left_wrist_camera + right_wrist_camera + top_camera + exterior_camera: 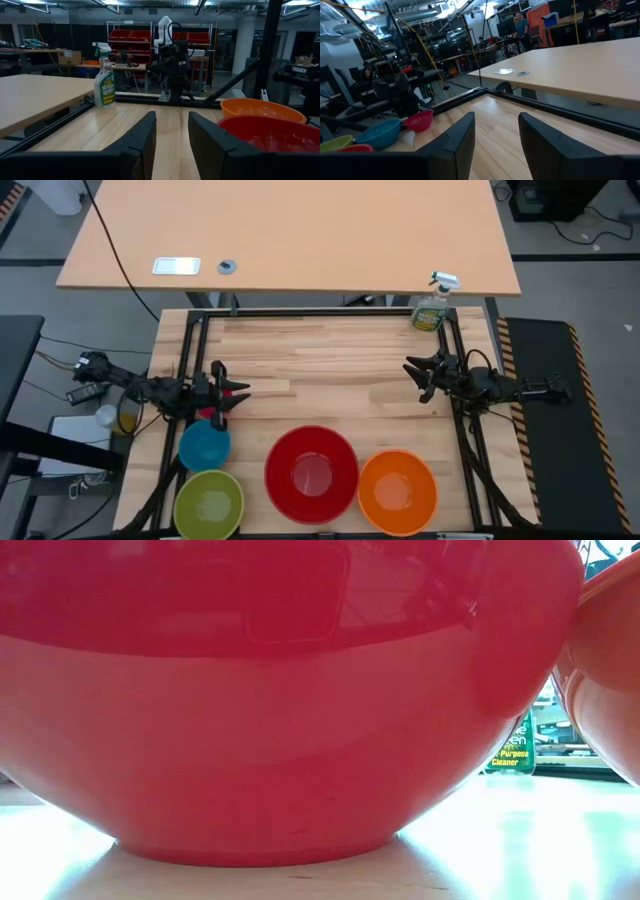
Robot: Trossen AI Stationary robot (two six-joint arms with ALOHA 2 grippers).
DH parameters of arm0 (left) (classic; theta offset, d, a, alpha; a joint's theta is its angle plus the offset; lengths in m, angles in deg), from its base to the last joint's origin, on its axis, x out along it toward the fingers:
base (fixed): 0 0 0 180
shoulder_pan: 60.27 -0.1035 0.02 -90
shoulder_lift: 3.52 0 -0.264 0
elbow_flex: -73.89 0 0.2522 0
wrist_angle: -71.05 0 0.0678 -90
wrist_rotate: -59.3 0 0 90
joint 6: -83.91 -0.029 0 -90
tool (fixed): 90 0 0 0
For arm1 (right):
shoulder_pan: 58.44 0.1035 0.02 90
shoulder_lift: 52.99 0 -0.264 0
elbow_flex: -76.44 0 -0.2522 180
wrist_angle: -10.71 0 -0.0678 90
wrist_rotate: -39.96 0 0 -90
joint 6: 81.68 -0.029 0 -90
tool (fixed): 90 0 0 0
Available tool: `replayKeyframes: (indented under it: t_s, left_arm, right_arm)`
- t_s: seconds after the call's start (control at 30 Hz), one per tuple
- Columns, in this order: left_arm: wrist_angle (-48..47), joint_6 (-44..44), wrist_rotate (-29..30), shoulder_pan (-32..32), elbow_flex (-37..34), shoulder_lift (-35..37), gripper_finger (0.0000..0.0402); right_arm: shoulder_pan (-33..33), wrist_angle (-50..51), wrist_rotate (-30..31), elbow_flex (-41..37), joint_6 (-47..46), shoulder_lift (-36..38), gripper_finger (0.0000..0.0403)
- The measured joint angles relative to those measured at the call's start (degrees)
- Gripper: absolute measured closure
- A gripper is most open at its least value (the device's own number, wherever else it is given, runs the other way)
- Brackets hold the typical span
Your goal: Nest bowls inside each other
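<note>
Four bowls stand on their bases along the wooden table's near edge: red [312,473], the largest, orange [398,492] right of it, yellow-green [209,502] at the near left, and blue [204,443] just behind that. A small pink bowl [419,120] sits beside the blue bowl [380,132], partly under my left arm. My left gripper [238,392] hovers at the table's left side, above the pink bowl, open with nothing between its fingers [171,130]. My right gripper [415,378] hovers at the right side, also open and with nothing between its fingers [495,130]. The red bowl [280,700] fills the low view.
A green spray bottle [432,305] stands at the table's far right corner. A black frame rail [320,312] runs round the table. Behind it is a larger light desk [300,230] with a small white card and a disc. Bare wood lies between the two grippers.
</note>
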Motion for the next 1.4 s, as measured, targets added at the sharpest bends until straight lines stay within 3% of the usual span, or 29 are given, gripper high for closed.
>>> replayKeyframes:
  t_s: [1.13,1.4]
  left_arm:
    - [1.24,0.42,0.0,0.0,-0.02,0.0,0.0286]
    - [2.21,0.57,-0.02,0.02,-0.01,0.02,0.0286]
  right_arm:
    - [-0.01,-0.32,0.0,0.0,0.0,0.01,0.0243]
    - [-0.01,-11.01,3.77,0.0,1.51,-0.01,0.0243]
